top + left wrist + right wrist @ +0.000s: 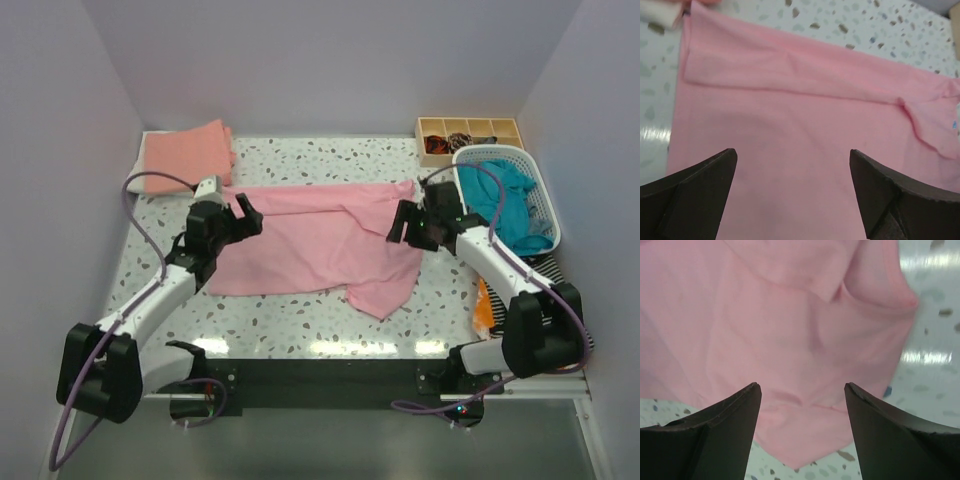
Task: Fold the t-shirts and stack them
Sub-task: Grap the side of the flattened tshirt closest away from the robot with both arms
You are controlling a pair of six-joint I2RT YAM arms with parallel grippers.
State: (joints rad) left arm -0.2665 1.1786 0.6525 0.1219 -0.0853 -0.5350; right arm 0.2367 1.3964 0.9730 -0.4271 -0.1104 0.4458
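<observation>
A light pink t-shirt lies spread across the middle of the table, its far edge folded over toward me and one sleeve trailing at the near right. My left gripper hovers over its left edge, open, with only pink cloth showing between the fingers. At the shirt's right end my right gripper is also open and holds nothing; a pointed corner of the pink cloth lies under its fingers. A folded salmon-orange t-shirt rests at the back left on something white. A teal t-shirt is bunched in the basket.
A white laundry basket stands at the right edge. Behind it is a wooden compartment box with small items. Orange cloth and a striped piece lie by the right arm's base. Walls close in three sides.
</observation>
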